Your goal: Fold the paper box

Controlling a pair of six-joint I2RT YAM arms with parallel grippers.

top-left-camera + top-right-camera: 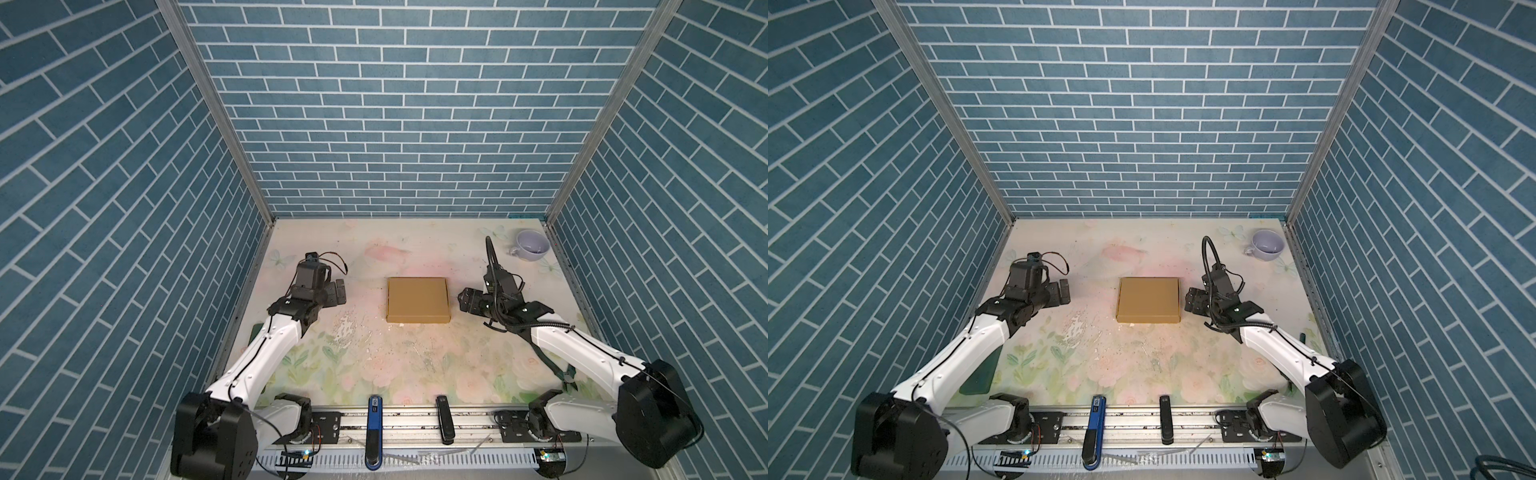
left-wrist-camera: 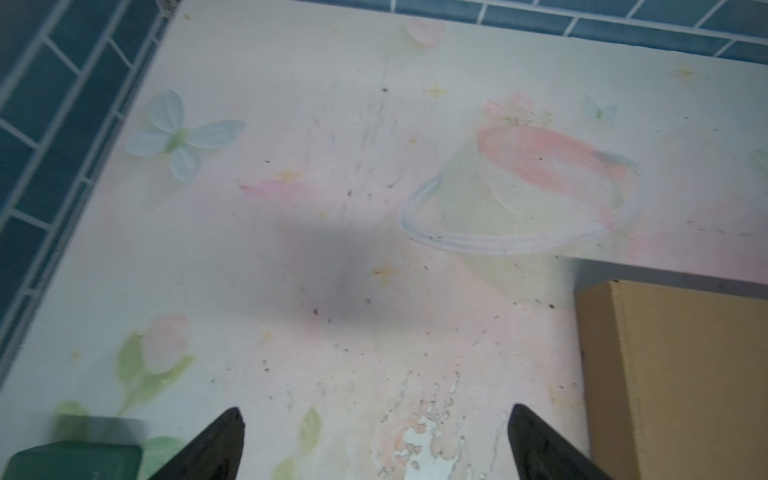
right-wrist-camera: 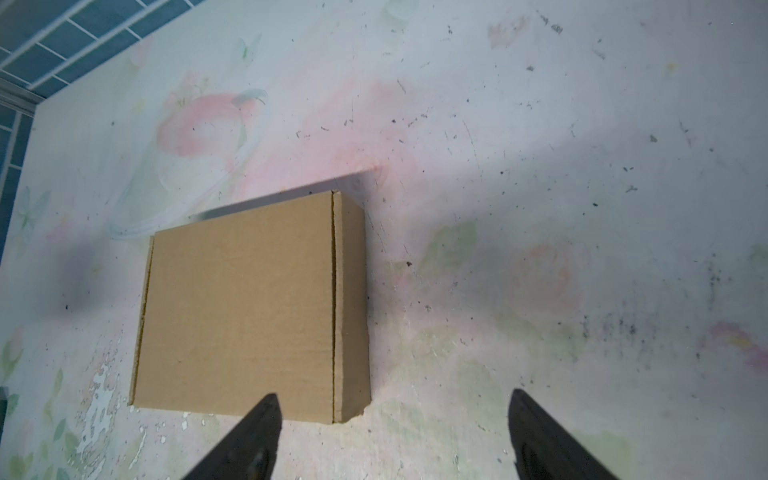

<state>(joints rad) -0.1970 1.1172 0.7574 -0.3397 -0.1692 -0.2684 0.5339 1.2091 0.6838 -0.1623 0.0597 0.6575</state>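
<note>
Closest to us is a blue-handled tool (image 1: pixel 374 432) on the metal rail, well in front of the paper box (image 1: pixel 417 300). That box lies flat on the flowery table (image 1: pixel 374 374), between the two arms. It looks shut already, with the lid down and the sides tucked in, so I think the folding is about done.

It is brown cardboard, so it should be light and a bit stiff. It could bend or dent if you squeeze it hard. Its top is smooth and plain, so it may slide on the table when pushed. I would hold it by a side edge, or press down on the lid near its edge, and not pinch the middle.

The left pincer (image 1: pixel 336 292) is well off to the left of the box and does not touch it. Its jaws are spread wide with nothing inside. The right pincer (image 1: pixel 465 301) is just beside the box's right side, with a small gap between them. Its jaws are wide too, and empty. In the right wrist view the box sits in front of the two black tips.
</note>
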